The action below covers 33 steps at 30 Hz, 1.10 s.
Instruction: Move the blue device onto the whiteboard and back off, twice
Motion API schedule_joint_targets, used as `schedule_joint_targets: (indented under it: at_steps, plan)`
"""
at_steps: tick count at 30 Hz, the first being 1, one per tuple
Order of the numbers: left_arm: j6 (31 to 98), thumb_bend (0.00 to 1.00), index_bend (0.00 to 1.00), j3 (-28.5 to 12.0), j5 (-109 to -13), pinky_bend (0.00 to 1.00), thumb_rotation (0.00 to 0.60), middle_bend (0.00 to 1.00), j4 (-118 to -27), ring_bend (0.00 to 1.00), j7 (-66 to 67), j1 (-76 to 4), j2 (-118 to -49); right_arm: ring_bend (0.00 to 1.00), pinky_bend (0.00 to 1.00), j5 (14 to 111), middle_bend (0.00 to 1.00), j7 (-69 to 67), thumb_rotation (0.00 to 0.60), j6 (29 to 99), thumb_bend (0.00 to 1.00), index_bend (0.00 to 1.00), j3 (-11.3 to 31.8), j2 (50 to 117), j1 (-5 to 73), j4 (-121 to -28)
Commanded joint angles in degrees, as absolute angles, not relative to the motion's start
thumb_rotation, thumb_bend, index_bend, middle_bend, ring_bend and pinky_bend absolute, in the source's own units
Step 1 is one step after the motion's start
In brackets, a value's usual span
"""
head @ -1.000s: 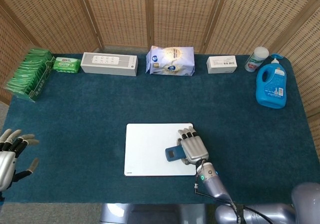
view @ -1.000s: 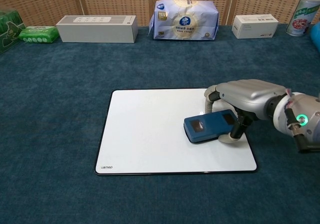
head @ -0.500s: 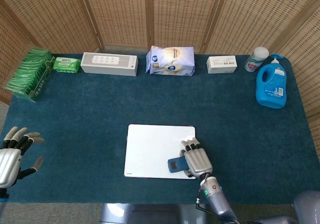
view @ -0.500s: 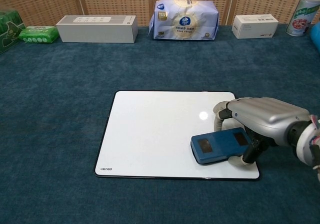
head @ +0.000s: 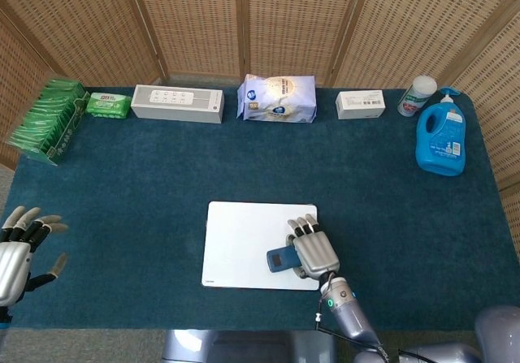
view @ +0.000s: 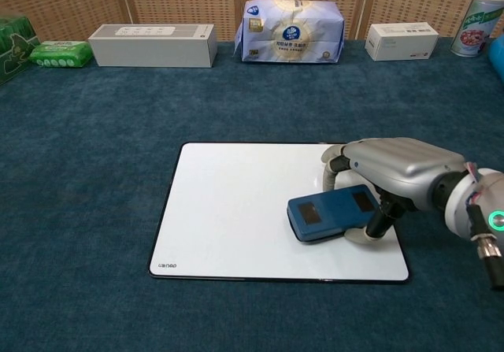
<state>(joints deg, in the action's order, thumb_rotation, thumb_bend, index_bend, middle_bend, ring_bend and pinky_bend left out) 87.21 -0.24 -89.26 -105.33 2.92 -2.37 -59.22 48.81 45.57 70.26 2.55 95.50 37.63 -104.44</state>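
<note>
The blue device [view: 331, 213] with its two dark patches lies on the right part of the whiteboard [view: 236, 210], which rests flat on the blue cloth. My right hand [view: 390, 171] grips the device from the right, fingers curled over its far edge and thumb at its near side. The head view shows the same device [head: 281, 259] poking out left of my right hand [head: 312, 252], over the whiteboard [head: 240, 241]. My left hand [head: 20, 253] hovers at the table's near left edge, fingers spread and holding nothing.
Along the back edge stand green packets [head: 49, 119], a small green pack [head: 107, 104], a long white box [head: 177, 103], a white-blue bag [head: 276, 99], a small white box [head: 361, 103], a canister [head: 417, 95] and a blue bottle [head: 440, 139].
My right hand has shifted the device from the board's near right corner a little left and farther in. The left hand has barely moved.
</note>
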Motion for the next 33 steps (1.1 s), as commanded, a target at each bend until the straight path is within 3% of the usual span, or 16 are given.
schedule_joint_targets:
  at_steps: [1,12,33]
  plan:
    - [87.4,0.42,0.33,-0.2,-89.2,0.03,0.600,0.28,-105.4,0.13,3.0,-2.2,-59.1,0.00,0.00,50.2,0.12,43.6,0.600,68.8,0.26,0.69,4.0,96.1,38.4,-101.9]
    - [87.4,0.42,0.33,-0.2,-89.5,0.03,0.600,0.28,-106.0,0.13,3.7,-2.3,-59.1,0.00,0.00,52.2,0.12,39.9,0.600,66.4,0.27,0.69,4.2,96.6,38.1,-97.6]
    - [86.7,0.42,0.33,-0.3,-89.9,0.03,0.600,0.28,-105.8,0.13,3.4,-3.0,-59.4,0.00,0.00,54.2,0.12,41.9,0.600,71.7,0.26,0.69,0.3,95.9,33.5,-104.4]
